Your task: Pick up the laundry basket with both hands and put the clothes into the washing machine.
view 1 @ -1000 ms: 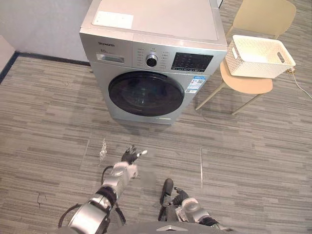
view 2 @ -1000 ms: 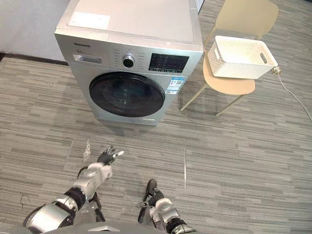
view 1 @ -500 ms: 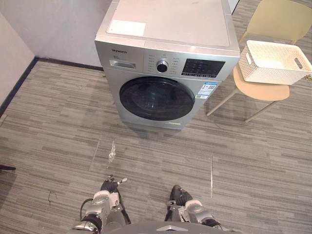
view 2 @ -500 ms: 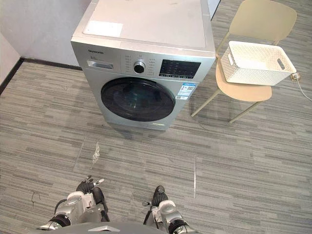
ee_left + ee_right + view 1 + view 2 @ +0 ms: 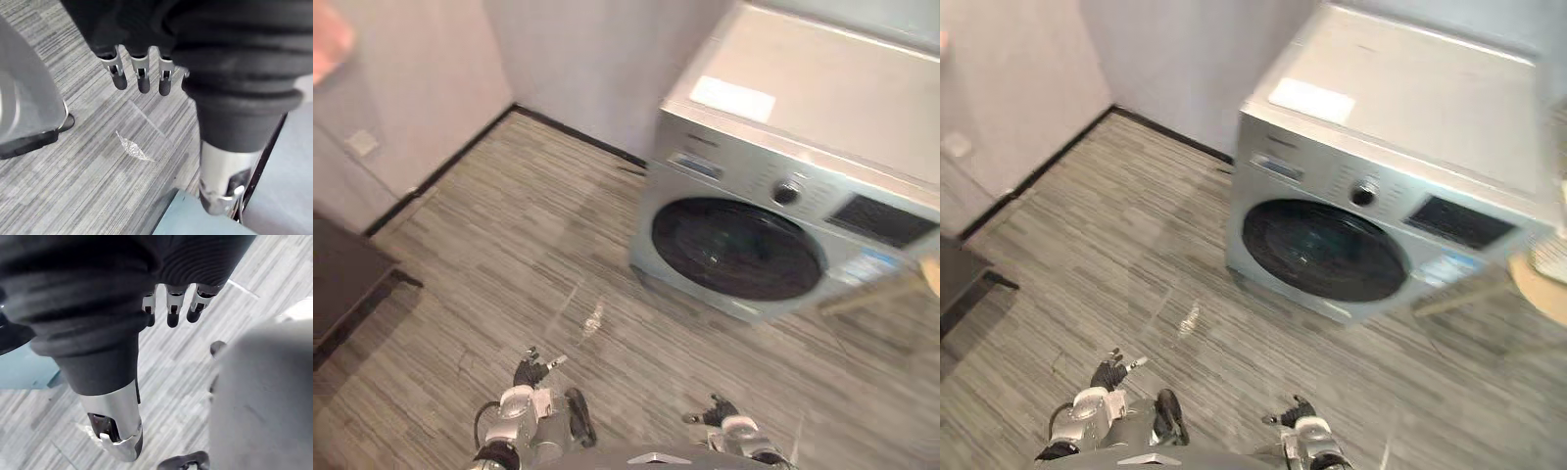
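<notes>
The washing machine (image 5: pixel 773 211) is seen standing on the grey plank floor (image 5: pixel 509 225) by the wall, its round door shut. The left hand (image 5: pixel 527 374) and right hand (image 5: pixel 720 416) are held low over the floor, well apart from the machine. Left fingers (image 5: pixel 139 81) and right fingers (image 5: pixel 171 313) are seen straight, slightly apart, with nothing grasped.

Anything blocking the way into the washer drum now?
Yes: the washing machine has its door shut over the drum. Between it and the left robot hand and right robot hand, the floor holds a small shiny scrap.
</notes>
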You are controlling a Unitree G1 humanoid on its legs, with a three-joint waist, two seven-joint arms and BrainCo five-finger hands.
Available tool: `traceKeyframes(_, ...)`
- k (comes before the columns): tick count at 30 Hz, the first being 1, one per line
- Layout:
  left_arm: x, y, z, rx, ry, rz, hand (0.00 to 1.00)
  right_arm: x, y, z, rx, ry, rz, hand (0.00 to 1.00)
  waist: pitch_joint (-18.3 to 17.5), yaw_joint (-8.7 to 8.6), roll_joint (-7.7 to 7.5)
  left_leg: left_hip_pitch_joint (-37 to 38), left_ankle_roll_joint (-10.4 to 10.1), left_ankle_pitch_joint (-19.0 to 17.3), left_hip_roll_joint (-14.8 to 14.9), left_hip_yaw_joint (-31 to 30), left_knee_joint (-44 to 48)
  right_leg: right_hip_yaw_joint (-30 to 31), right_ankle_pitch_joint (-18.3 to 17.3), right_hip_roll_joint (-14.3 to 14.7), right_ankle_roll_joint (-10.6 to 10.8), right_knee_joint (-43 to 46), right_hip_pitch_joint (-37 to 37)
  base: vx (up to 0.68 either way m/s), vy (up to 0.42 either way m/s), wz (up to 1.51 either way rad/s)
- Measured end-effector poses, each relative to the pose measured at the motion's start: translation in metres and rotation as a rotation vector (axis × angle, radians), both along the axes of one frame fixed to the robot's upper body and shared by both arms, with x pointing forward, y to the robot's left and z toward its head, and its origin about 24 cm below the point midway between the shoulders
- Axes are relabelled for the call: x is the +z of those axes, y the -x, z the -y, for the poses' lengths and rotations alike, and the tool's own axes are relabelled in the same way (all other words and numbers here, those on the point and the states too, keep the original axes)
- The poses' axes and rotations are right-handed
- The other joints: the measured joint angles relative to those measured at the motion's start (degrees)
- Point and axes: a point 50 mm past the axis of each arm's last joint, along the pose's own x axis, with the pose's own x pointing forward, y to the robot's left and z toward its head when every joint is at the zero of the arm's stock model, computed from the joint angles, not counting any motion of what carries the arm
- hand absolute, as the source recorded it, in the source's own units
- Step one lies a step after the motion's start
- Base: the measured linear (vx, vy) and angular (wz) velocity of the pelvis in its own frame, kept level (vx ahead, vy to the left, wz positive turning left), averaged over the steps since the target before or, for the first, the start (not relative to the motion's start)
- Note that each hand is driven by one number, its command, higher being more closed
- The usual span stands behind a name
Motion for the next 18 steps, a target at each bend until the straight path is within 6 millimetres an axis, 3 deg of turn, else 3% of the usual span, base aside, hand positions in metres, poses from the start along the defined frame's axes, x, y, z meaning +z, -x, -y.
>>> traceKeyframes(1, -0.004, 0.010, -0.002, 0.005, -0.003, -0.024, 0.00, 0.001, -0.002, 0.001, -0.048, -0.018, 0.022, 0.00, 0.32, -0.18, 0.54, 2.64, 0.74, -0.64, -1.22, -1.33, -1.23, 4.55, 0.75, -3.17, -6.66, 11.11, -4.16, 0.23, 0.300, 0.67)
traceKeyframes(2, -0.005, 0.014, -0.003, 0.003, -0.008, -0.033, 0.00, 0.001, -0.004, -0.001, -0.061, -0.029, 0.032, 0.00, 0.70, -0.34, 1.07, 3.70, 0.93, -0.76, -1.74, -2.26, -1.89, 6.81, -2.15, -3.36, -9.05, 16.82, -6.35, 0.37, 0.356, 0.80)
traceKeyframes(3, -0.006, 0.018, -0.011, -0.002, -0.032, -0.045, 0.00, 0.003, -0.009, -0.005, -0.073, -0.046, 0.063, 0.00, 0.75, -0.96, 0.20, 6.45, 1.51, -0.30, -3.25, -4.53, -4.46, 9.96, -7.87, -1.95, -8.17, 25.10, -9.31, 0.32, 0.228, 1.02)
traceKeyframes(4, -0.008, 0.027, -0.018, -0.006, -0.056, -0.070, 0.00, 0.002, -0.010, -0.008, -0.082, -0.059, 0.068, 0.00, 1.30, -1.20, 0.17, 9.51, 1.62, 0.29, -4.66, -6.90, -7.09, 12.63, -12.47, 1.46, -6.81, 28.10, -10.73, 0.38, 0.253, 1.10)
traceKeyframes(6, -0.009, 0.031, -0.023, -0.004, -0.066, -0.081, 0.00, 0.001, -0.008, -0.012, -0.094, -0.075, 0.069, 0.00, 1.61, -1.38, -0.29, 13.07, 1.58, 0.56, -6.12, -9.72, -9.82, 15.40, -16.61, 7.10, -5.62, 27.08, -11.81, 0.25, 0.094, 0.96)
traceKeyframes(8, -0.010, 0.033, -0.022, -0.004, -0.070, -0.090, 0.00, 0.004, -0.011, -0.013, -0.124, -0.093, 0.109, 0.00, 2.00, -1.67, -0.02, 16.47, 1.49, 0.61, -7.31, -15.37, -11.92, 23.21, -21.57, 18.66, -4.96, 19.73, -15.37, 0.30, 0.016, 1.24)
traceKeyframes(9, -0.010, 0.031, -0.020, -0.010, -0.071, -0.086, 0.00, 0.005, -0.013, -0.013, -0.128, -0.093, 0.124, 0.00, 2.08, -1.96, 0.13, 16.89, 1.34, 0.68, -7.34, -17.09, -12.29, 26.64, -22.20, 21.71, -4.80, 17.67, -16.71, 0.37, -0.091, 1.57)
traceKeyframes(10, -0.009, 0.025, -0.015, -0.029, -0.072, -0.073, 0.00, 0.007, -0.016, -0.011, -0.134, -0.089, 0.143, 0.00, 2.39, -2.85, 0.10, 17.55, 1.00, 0.73, -7.39, -21.35, -12.42, 34.84, -22.61, 27.18, -4.45, 13.56, -18.44, 0.30, -0.112, 1.89)
traceKeyframes(11, -0.008, 0.021, -0.011, -0.046, -0.073, -0.062, 0.00, 0.008, -0.014, -0.008, -0.153, -0.085, 0.155, 0.00, 3.07, -3.33, 0.30, 18.41, 0.16, 0.60, -7.60, -25.34, -12.41, 42.69, -22.25, 30.27, -4.12, 10.03, -19.47, 0.30, -0.132, 1.90)
traceKeyframes(12, -0.006, 0.016, -0.008, -0.049, -0.071, -0.050, 0.00, 0.008, -0.012, -0.006, -0.162, -0.083, 0.156, 0.00, 3.31, -3.31, -0.30, 19.13, -0.38, 0.31, -7.63, -26.82, -12.11, 45.43, -21.53, 31.03, -3.62, 8.62, -19.39, 0.32, -0.175, 1.84)
traceKeyframes(13, -0.006, 0.016, -0.005, -0.049, -0.068, -0.048, 0.00, 0.006, -0.005, -0.007, -0.168, -0.084, 0.146, 0.00, 3.12, -3.09, -1.43, 20.30, -2.02, -0.64, -8.19, -28.82, -11.53, 48.98, -17.03, 30.78, -3.37, 4.06, -18.56, 0.34, -0.201, 1.54)
traceKeyframes(14, -0.007, 0.018, -0.007, -0.035, -0.068, -0.051, 0.00, 0.003, 0.003, -0.012, -0.175, -0.095, 0.134, 0.00, 3.01, -2.99, -3.47, 21.01, -4.10, -2.09, -9.17, -29.61, -10.04, 49.63, -10.19, 28.33, -3.50, 0.65, -17.22, 0.41, -0.303, 1.79)
traceKeyframes(15, -0.007, 0.018, -0.008, -0.011, -0.069, -0.053, 0.00, 0.002, 0.010, -0.010, -0.190, -0.096, 0.121, 0.00, 2.86, -2.77, -3.72, 21.32, -5.04, -4.26, -7.79, -29.73, -8.03, 47.53, -12.95, 27.90, -1.24, 2.27, -16.18, 0.26, -0.252, 1.33)
traceKeyframes(18, -0.009, 0.023, 0.001, 0.011, -0.042, -0.060, 0.00, 0.003, 0.012, -0.005, -0.194, -0.082, 0.122, 0.00, 2.05, -2.68, -1.59, 20.13, -6.65, -5.13, -2.18, -30.25, -6.84, 40.18, -14.22, 29.91, -3.48, -0.43, -12.97, 0.26, -0.317, 1.09)
